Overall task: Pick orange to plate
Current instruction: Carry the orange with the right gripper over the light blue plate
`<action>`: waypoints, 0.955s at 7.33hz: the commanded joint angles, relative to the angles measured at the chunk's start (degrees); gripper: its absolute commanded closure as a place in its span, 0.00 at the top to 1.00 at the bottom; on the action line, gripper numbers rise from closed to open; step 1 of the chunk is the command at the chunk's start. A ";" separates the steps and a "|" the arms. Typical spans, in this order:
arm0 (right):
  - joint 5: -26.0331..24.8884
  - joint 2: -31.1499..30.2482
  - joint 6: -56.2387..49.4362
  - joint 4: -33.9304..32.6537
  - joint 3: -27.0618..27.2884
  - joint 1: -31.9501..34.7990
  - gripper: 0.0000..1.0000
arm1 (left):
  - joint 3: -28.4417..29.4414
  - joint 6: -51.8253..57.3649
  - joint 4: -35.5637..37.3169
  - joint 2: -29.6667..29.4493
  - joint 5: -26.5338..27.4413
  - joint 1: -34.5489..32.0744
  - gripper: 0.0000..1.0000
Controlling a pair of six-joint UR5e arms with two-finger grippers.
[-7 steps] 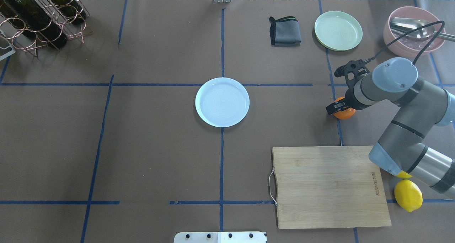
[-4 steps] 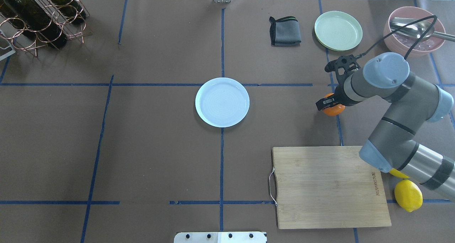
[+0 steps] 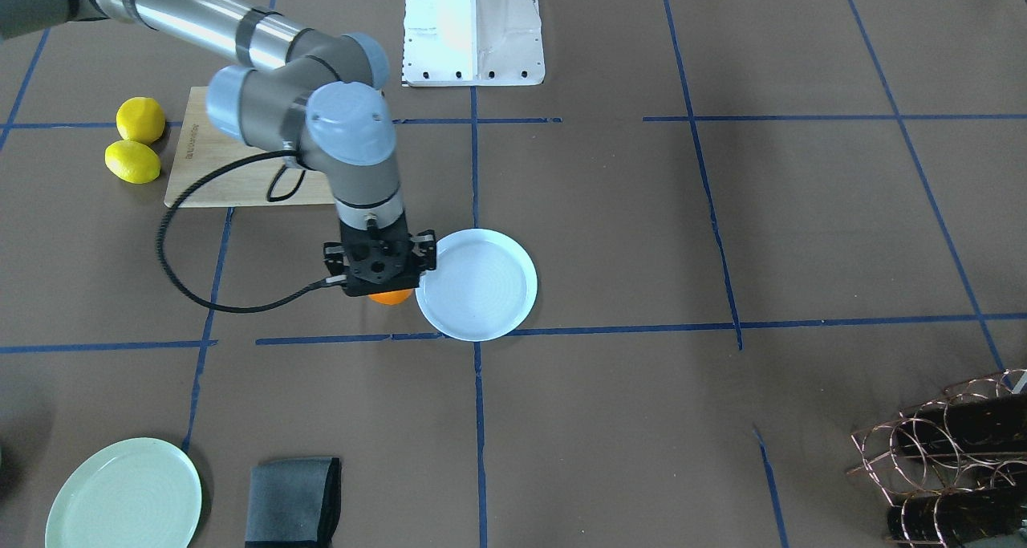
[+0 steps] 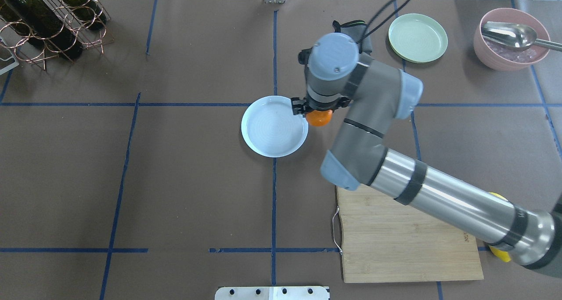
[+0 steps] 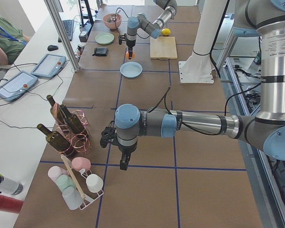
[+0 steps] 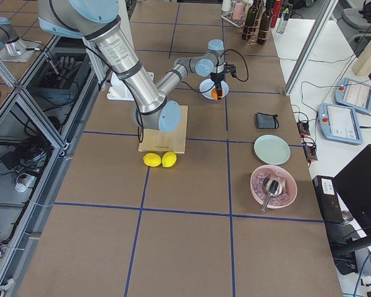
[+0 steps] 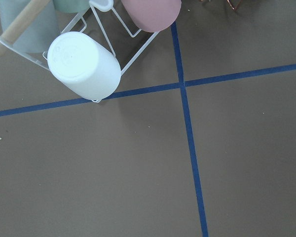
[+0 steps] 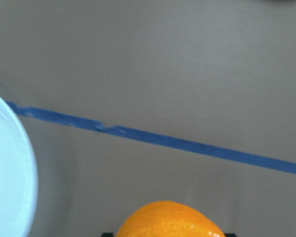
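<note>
My right gripper (image 4: 319,114) is shut on the orange (image 4: 319,118), a small bright fruit held in the air just off the right rim of the pale bluish-white plate (image 4: 272,126) at the table's middle. From across the table, the orange (image 3: 390,297) peeks out under the black gripper (image 3: 385,290), beside the plate (image 3: 481,287). In the right wrist view the orange (image 8: 170,219) fills the bottom edge and the plate's rim (image 8: 10,173) curves in at the left. My left gripper (image 5: 123,164) hangs far off near a cup rack; I cannot tell whether it is open or shut.
A wooden cutting board (image 4: 408,247) lies under the right arm, with two lemons (image 3: 132,161) beside it. At the far right stand a pale green plate (image 4: 418,37), a folded grey cloth (image 3: 290,500) and a pink bowl with a spoon (image 4: 509,41). A bottle rack (image 4: 48,19) is far left.
The right arm has swung left across the table, carrying the orange from near the right-hand tape line to the plate's right rim.
</note>
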 commanded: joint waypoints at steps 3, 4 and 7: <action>-6.14 8.31 6.79 -0.45 -9.85 -5.65 0.57 | 0.04 0.00 0.09 0.09 0.00 0.00 1.00; -6.76 8.40 7.85 -0.36 -10.38 -6.19 0.68 | 0.04 0.00 0.09 0.09 0.00 0.00 1.00; -7.03 8.58 8.65 -0.36 -11.00 -6.54 0.99 | -0.05 0.00 0.09 0.44 0.00 -0.09 1.00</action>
